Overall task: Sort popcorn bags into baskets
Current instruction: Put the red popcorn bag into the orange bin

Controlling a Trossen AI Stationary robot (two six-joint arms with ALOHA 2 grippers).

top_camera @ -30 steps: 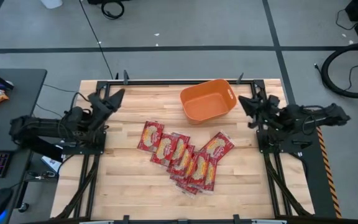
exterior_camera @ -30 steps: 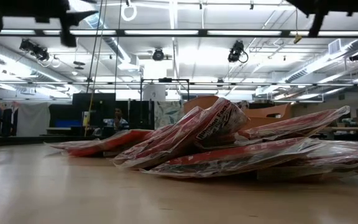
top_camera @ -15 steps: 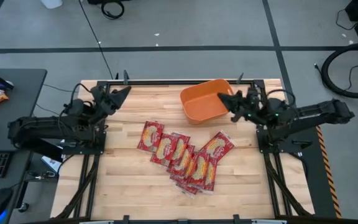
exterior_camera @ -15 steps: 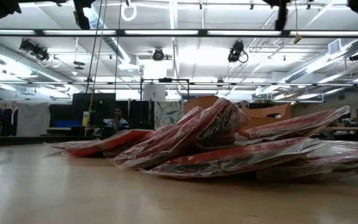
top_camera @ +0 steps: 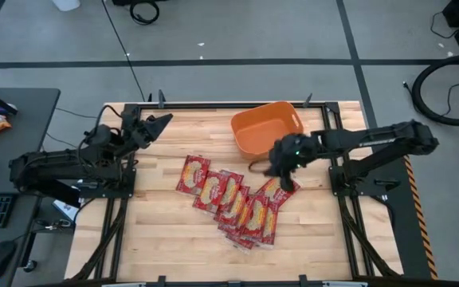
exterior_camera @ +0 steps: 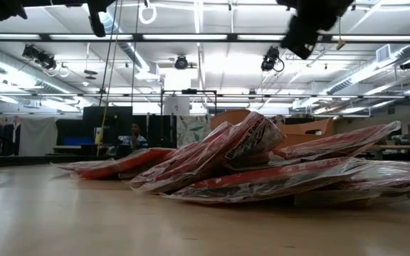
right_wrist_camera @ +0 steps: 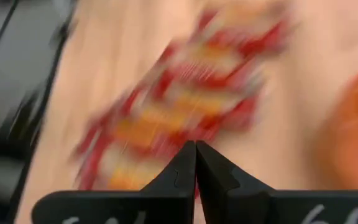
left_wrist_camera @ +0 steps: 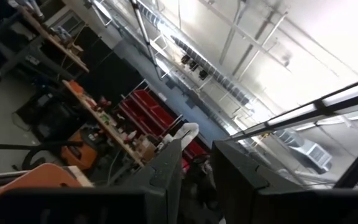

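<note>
wooden table (top_camera: 158, 239) holds red popcorn bags (top_camera: 233, 199), none in our orange basket (top_camera: 266, 127); right gripper (top_camera: 281, 177), fingers together, hovers above them; next we open and descend.

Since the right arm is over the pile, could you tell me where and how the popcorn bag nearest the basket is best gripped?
Probably by its free upper corner, coming from above on the orange basket side. That popcorn bag lies flat and tilted, its lower end overlapping the pile, and the right gripper, fingers together, hangs beside that corner.
</note>
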